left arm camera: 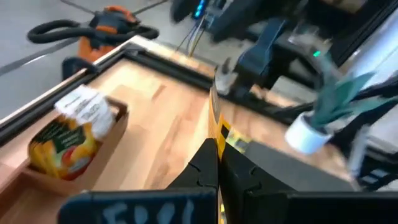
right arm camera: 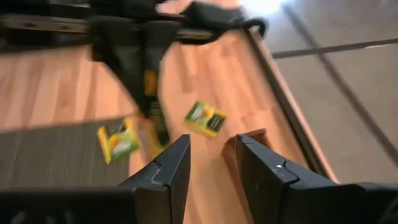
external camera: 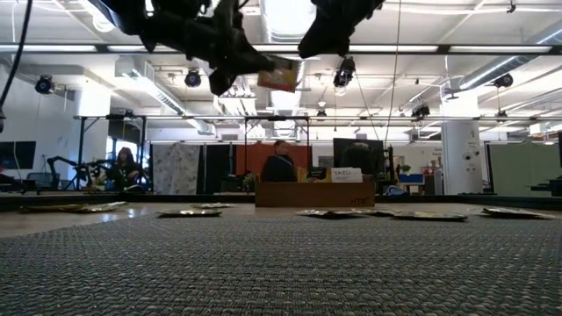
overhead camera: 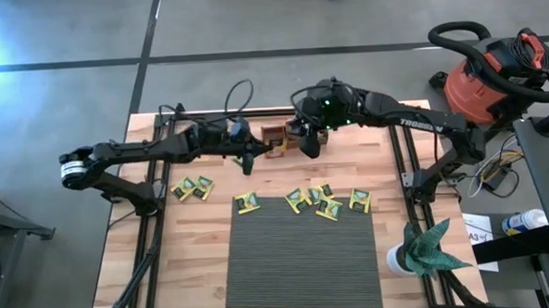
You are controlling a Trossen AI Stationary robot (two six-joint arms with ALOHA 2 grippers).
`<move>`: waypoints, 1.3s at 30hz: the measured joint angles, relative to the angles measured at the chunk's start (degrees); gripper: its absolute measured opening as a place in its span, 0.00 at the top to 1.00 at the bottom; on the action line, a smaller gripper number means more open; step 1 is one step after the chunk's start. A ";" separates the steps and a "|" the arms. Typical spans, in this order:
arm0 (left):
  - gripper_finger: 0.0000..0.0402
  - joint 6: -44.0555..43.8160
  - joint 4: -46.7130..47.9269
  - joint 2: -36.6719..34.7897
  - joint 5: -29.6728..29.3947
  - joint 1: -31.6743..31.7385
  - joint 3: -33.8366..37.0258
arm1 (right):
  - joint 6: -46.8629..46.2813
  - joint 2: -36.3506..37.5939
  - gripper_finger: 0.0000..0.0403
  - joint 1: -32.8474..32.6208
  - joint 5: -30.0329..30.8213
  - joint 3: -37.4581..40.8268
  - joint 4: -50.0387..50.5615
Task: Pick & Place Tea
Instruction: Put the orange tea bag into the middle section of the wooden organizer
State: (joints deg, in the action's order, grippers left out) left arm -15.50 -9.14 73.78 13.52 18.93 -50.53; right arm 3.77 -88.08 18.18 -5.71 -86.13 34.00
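Observation:
My left gripper [overhead camera: 259, 152] hangs high over the table's far middle, shut on one yellow-green tea sachet [external camera: 279, 75]. My right gripper [right arm camera: 212, 168] is open just to its right [overhead camera: 307, 145], at about the same height, with nothing between its fingers. The brown wooden tray [overhead camera: 275, 133] stands on the table below them; an orange sachet [left arm camera: 65, 144] and a white one [left arm camera: 87, 107] stand in it. Several yellow-green sachets lie flat on the wood, among them two at the left [overhead camera: 193, 186] and one near the mat [overhead camera: 249, 202]. My left gripper pinches the sachet between its two fingers at one end [left arm camera: 217, 142]; in the left wrist view the sachet shows edge-on. The fingers come nearly level from the table's left. The sachet's free end [external camera: 283, 75] sticks out past the fingertips, lifted clear of table and tray.
A dark ribbed mat [overhead camera: 302, 255] covers the near middle of the table. A white pot with a green plant [overhead camera: 418, 252] stands near the right front corner. A red shop vacuum [overhead camera: 494, 75] sits on the floor beyond the right edge. People show in the room behind.

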 joint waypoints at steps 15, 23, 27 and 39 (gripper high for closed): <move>1.00 8.22 -0.11 9.27 -2.25 -1.22 -7.21 | 7.69 -12.84 0.71 0.06 -3.81 -19.13 22.07; 1.00 9.88 -0.25 9.68 -2.25 -1.55 -7.53 | 10.25 -16.68 0.76 0.06 -3.78 -25.37 30.95; 1.00 10.44 -0.24 9.66 -2.59 -1.52 -7.53 | 10.45 -17.85 0.79 0.07 -3.78 -26.63 31.48; 1.00 9.79 -0.18 9.66 -3.11 -1.51 -7.51 | 13.34 -18.76 0.97 0.06 -3.52 -26.75 33.11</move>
State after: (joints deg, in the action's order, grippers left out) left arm -5.71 -9.32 83.44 10.41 17.43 -58.04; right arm 17.11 -106.85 18.24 -9.23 -112.88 67.11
